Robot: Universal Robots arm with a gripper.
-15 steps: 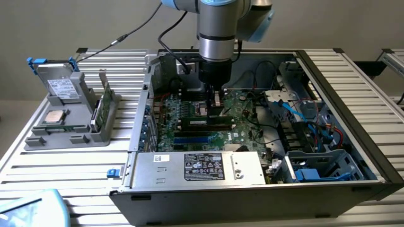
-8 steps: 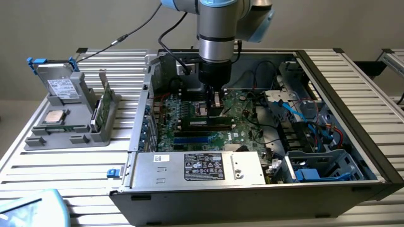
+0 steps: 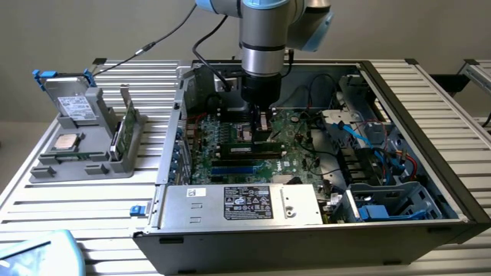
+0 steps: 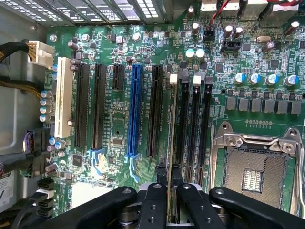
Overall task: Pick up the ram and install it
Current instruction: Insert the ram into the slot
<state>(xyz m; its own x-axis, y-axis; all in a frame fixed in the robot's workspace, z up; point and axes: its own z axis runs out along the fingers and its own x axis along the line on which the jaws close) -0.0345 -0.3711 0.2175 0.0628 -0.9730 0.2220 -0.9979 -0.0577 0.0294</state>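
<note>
End effector (image 4: 169, 172) grips ram (image 4: 172, 124) between its fingers.

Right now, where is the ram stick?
In the wrist view, the ram is pinched in the pincer, edge-on at the black memory slots beside the empty CPU socket.

No legible text; power supply label (image 3: 247, 202) print unreadable.

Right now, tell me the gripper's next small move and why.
Probably a short, straight push down. The gripper is shut on the ram, which is held edge-on and lined up along a memory slot near the CPU socket. It does not look seated yet, so lowering it without tilt seems right.
</note>
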